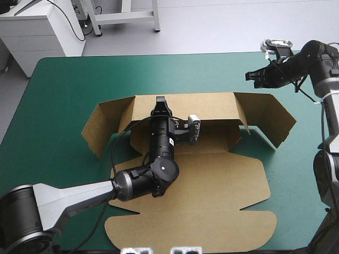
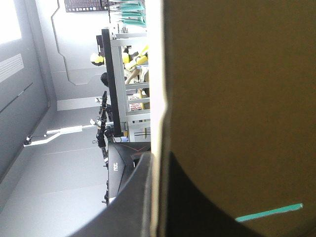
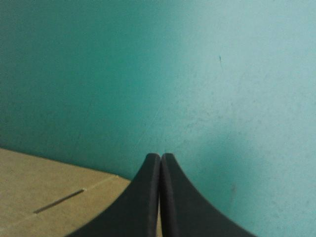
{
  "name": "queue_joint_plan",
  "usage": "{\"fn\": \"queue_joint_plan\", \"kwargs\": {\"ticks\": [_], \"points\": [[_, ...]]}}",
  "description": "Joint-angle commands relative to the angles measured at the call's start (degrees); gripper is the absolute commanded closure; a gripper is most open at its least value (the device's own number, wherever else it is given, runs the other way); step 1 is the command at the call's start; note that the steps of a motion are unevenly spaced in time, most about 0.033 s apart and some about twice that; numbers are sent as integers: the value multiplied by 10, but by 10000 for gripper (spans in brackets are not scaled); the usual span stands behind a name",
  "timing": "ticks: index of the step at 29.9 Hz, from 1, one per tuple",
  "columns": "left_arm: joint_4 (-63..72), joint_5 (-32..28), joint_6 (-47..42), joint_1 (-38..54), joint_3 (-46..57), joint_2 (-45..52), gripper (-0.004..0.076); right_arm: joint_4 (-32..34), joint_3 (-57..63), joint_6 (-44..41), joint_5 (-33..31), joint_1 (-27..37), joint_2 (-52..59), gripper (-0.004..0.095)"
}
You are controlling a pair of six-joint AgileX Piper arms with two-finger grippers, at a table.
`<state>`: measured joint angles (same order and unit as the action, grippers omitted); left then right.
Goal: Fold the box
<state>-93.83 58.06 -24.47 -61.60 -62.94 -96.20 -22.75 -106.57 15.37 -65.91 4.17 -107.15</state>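
The teal-green counter (image 1: pixel 63 84) fills the high view. The brown box (image 1: pixel 212 174) lies at its centre, with the back wall raised, the side flaps angled outward and the rest flat. The left arm (image 1: pixel 79 193) enters from the lower left, bends over the board and reaches the back wall's top edge, where the left end effector (image 1: pixel 160 101) sits. Only its wrist view shows the grip: black fingers (image 2: pixel 197 197) clamped on the board's edge. The right arm (image 1: pixel 326 90) is raised at the upper right. The right end effector (image 1: pixel 253 77) has its tips pressed together in its wrist view, with a box corner beside them.
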Motion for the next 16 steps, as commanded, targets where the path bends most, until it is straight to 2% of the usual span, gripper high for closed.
{"fn": "queue_joint_plan", "kwargs": {"ticks": [1, 4, 16], "points": [[-40, 20, -7, -2, -13, 30, 732, -13, -23, 2, -27, 2, 29, 926], [-40, 20, -7, -2, -13, 30, 732, -10, -23, 8, -58, 2, 30, 926], [-35, 20, -7, -2, -13, 30, 732, 7, -20, -7, -58, 2, 76, 926]]}}
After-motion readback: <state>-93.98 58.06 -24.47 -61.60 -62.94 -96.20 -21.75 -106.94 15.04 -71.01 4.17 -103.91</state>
